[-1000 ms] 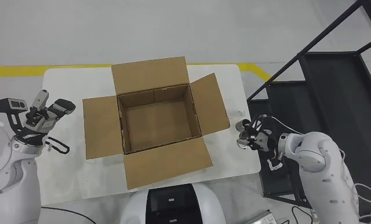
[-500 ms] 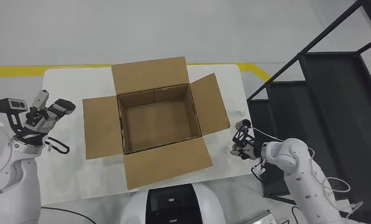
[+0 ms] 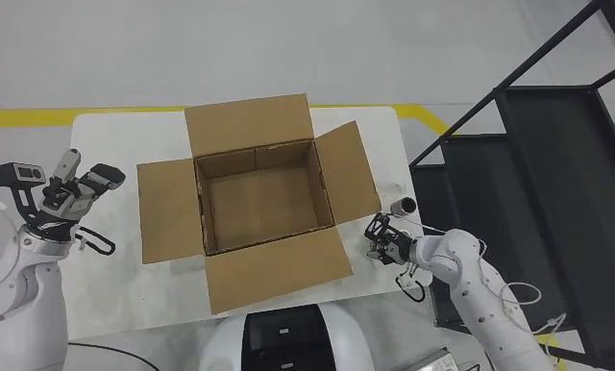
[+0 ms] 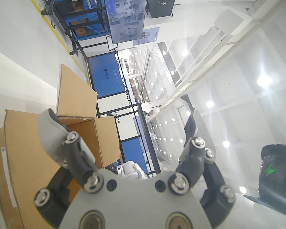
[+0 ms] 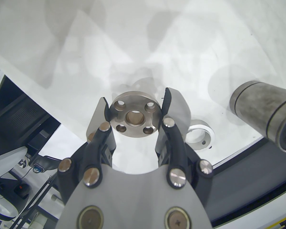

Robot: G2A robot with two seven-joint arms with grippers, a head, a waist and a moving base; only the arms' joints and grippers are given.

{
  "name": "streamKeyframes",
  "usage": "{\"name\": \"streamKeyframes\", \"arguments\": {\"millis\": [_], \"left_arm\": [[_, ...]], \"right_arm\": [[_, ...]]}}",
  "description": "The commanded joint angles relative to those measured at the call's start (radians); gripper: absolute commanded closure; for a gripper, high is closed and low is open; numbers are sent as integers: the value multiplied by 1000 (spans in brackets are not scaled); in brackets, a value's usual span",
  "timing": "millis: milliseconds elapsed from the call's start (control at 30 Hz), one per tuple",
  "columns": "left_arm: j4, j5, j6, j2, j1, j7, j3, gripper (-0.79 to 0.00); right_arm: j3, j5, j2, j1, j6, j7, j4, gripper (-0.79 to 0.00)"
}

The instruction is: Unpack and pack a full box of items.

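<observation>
An open, empty cardboard box [image 3: 261,200] stands mid-table with all flaps folded out; one flap [image 4: 76,91] shows in the left wrist view. My right gripper [image 3: 382,244] [image 5: 135,97] hovers low over the table just right of the box's front flap, shut on a round metal flange [image 5: 135,117] with a centre bore and several small holes. A grey metal cylinder [image 3: 405,206] [image 5: 259,110] lies on the table near the right edge. Beside the gripper rests a small silver collar [image 5: 200,137]. My left gripper [image 3: 86,184] [image 4: 120,129] is raised at the table's left end, open and holding nothing.
The white table [image 3: 125,275] has bare surface left of the box and along the front. A black metal stair frame [image 3: 538,150] stands just beyond the table's right edge. A yellow floor line [image 3: 38,116] runs behind the table.
My right gripper has moved left from the table's right edge toward the box's front flap. The left arm and the box have stayed still.
</observation>
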Motion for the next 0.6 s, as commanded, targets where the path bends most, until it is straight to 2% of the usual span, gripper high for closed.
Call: {"name": "streamKeyframes", "arguments": {"millis": [0,33,67,400,567], "left_arm": [[0,0,0,0,0,0,0,-785],[0,0,0,0,0,0,0,-785],[0,0,0,0,0,0,0,-785],[0,0,0,0,0,0,0,-785],[0,0,0,0,0,0,0,-785]], "right_arm": [[-13,-7,-1,7,11,-3,9,-382],[-18,-5,-1,10,20,-2,15,-705],[-23,-5,-2,14,27,1,18,-785],[-37,4,2,28,46,18,12,-785],[32,82,19,-32,-35,43,-71,-785]]}}
